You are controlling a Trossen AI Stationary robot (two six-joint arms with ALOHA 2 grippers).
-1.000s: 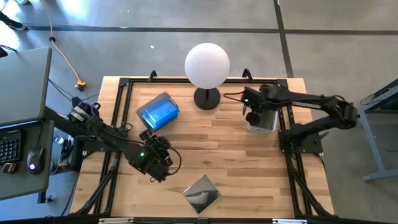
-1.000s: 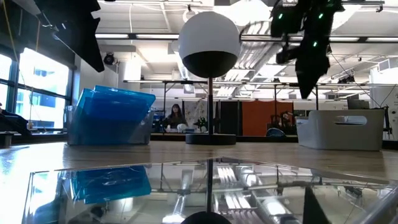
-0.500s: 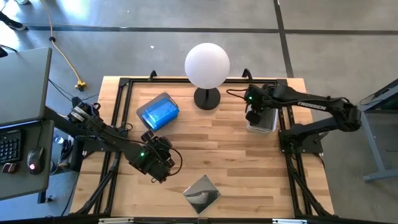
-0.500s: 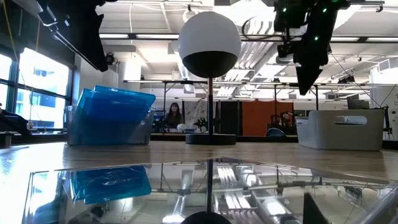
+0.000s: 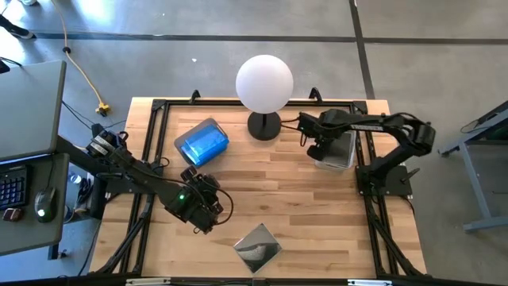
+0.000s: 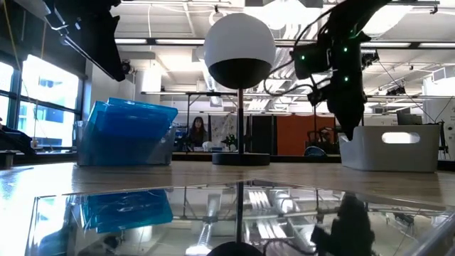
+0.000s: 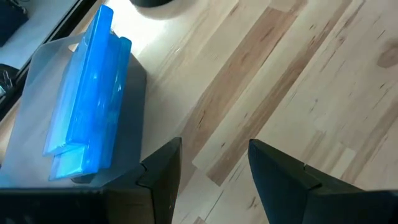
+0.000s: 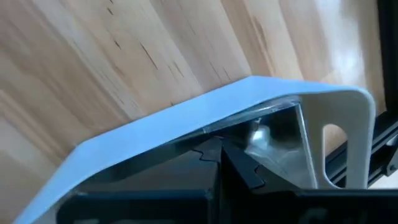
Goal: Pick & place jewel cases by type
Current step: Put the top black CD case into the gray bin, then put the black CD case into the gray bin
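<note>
Wooden table [image 5: 286,199] was quiet — our right gripper [image 5: 316,148], pinched shut and empty, had swung down beside the grey bin [image 5: 340,151]. One dark case [image 5: 258,247] remained; left gripper [image 5: 205,208] waited half-open.

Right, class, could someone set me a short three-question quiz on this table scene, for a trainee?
1. True or false: the blue jewel cases stand on edge inside the left-hand bin.
2. Where is the dark jewel case? A: in a bin on the right. B: flat on the table, apart from both bins. C: held in the left tool.
3. Fill the gap: the right tool, at the rim of the grey bin, is ___ (open or shut).

Key: 1 true; 2 B; 3 shut.
</note>
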